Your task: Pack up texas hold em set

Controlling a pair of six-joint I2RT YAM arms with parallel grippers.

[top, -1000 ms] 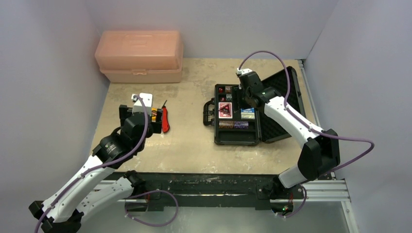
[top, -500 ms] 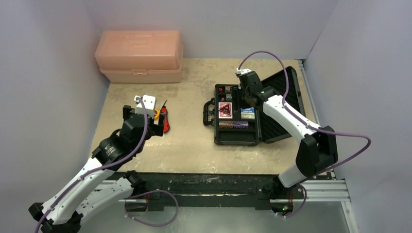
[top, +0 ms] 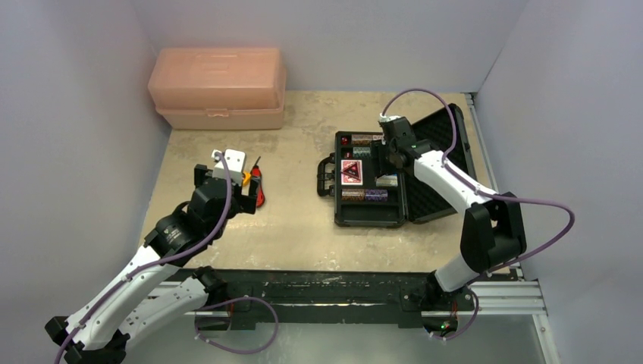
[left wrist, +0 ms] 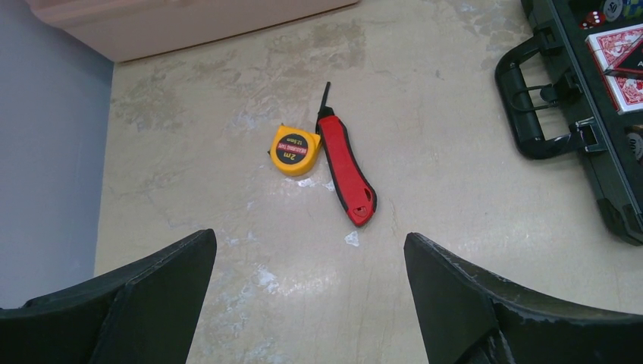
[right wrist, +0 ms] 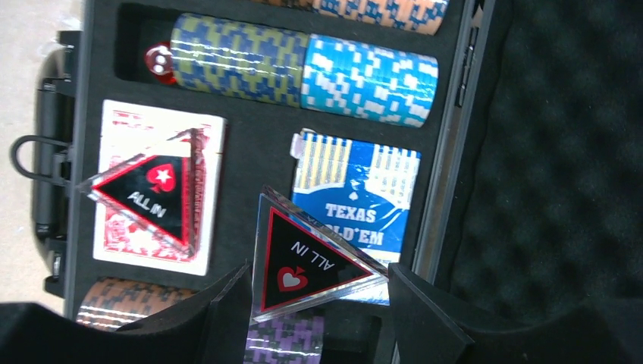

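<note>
The black foam-lined case lies open at the right, its lid tipped back. My right gripper hovers over it, shut on a black-red triangular "ALL IN" token, just above the blue card deck. A second triangular token lies on the red deck. Chip stacks and a red die fill the slots beyond. My left gripper hangs open over bare table at the left, holding nothing.
A red folding knife and a yellow tape measure lie just ahead of my left gripper. The large peach plastic box stands at the back left. The case handle points left toward the knife.
My right gripper has shifted right and nearer over the case with the token, now above the blue deck. My left gripper has barely moved.
</note>
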